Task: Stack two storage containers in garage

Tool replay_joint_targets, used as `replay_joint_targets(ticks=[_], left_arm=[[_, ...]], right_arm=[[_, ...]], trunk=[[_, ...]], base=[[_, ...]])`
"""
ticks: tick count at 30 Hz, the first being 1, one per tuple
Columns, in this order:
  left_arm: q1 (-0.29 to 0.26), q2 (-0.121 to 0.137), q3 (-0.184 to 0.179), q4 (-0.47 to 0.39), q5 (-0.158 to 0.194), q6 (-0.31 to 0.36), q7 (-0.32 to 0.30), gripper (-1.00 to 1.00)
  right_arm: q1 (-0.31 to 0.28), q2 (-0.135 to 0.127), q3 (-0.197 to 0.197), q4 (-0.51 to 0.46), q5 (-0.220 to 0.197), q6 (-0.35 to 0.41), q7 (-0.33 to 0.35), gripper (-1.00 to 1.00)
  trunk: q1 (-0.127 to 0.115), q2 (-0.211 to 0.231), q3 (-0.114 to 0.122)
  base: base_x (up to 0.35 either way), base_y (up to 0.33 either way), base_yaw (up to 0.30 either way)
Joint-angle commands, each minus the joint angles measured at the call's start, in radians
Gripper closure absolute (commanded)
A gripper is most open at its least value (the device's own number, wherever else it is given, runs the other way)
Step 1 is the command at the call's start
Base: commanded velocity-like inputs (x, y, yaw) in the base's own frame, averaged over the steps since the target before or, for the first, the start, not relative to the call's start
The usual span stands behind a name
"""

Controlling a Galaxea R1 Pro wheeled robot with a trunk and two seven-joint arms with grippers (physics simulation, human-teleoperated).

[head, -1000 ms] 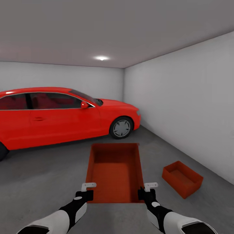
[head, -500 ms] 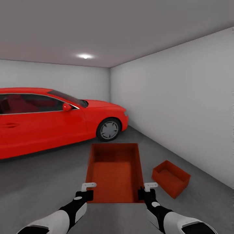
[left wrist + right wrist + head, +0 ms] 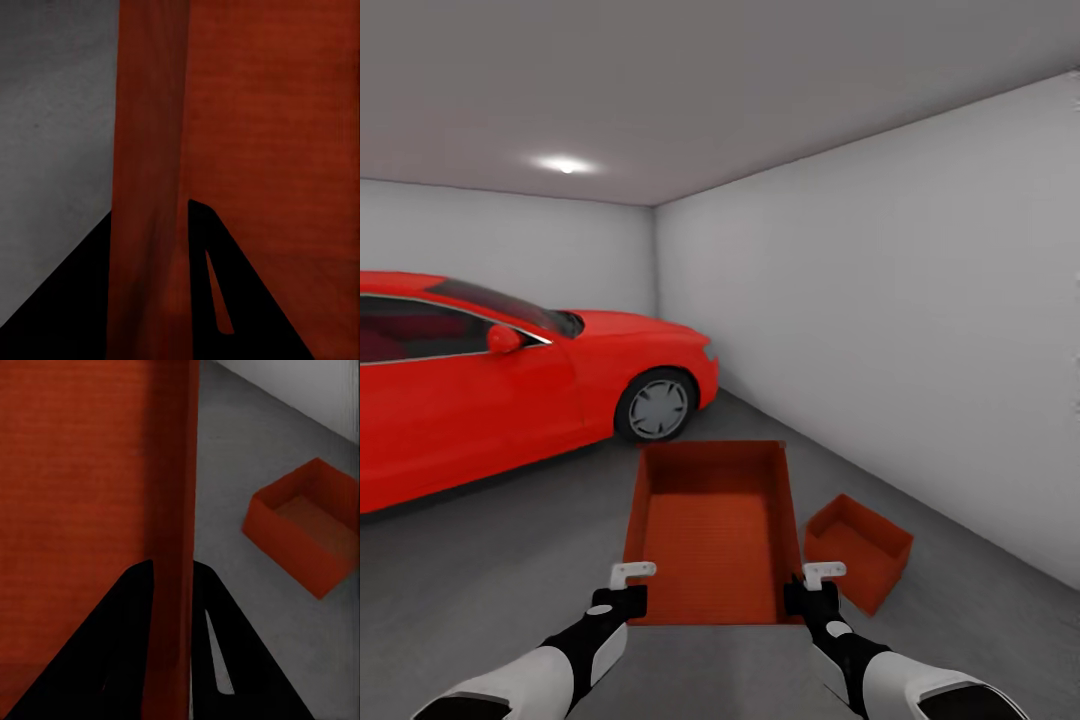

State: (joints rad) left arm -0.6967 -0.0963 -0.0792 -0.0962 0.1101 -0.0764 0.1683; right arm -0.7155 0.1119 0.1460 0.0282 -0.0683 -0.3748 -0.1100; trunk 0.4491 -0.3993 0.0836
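the robot is standing in the garage, carrying one storage container [image 3: 712, 530] out in front of itself, lifted clear of the floor [image 3: 510, 560]. the left tool [image 3: 622, 590] is pinching the container's left wall near its near corner, and the right tool [image 3: 810, 590] is pinching the right wall the same way; in each wrist view a thin orange-red wall is running between the two dark fingers, so both are pressed onto it. gripping opposite walls is probably keeping the open bin level and stopping it from swinging.

the second storage container [image 3: 858, 550] is sitting on the floor just right of the carried one, near the white side wall [image 3: 920, 330], open side up, apparently as the base of the stack. the red car [image 3: 490, 380] is parked to the left, well apart. how closely the two bins are lined up is hard to judge from here; the carried one seemingly needs shifting rightward over the other before lowering.
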Motion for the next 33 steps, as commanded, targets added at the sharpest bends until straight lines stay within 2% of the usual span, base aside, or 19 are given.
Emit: replay_joint_targets(ticks=[1,33], left_arm=[[-0.001,0.001,0.055,0.000,0.003,-0.004,0.019,1.00],[-0.001,0.000,0.055,0.000,0.003,-0.005,0.019,1.00]], right_arm=[[-0.001,-0.001,0.018,0.004,-0.037,-0.009,-0.005,1.00],[-0.001,-0.001,0.017,0.004,-0.038,-0.009,-0.005,1.00]], trunk=[[0.001,-0.001,0.000],[0.001,-0.001,0.000]], base=[[0.322,0.072,-0.259],[0.322,0.076,-0.255]])
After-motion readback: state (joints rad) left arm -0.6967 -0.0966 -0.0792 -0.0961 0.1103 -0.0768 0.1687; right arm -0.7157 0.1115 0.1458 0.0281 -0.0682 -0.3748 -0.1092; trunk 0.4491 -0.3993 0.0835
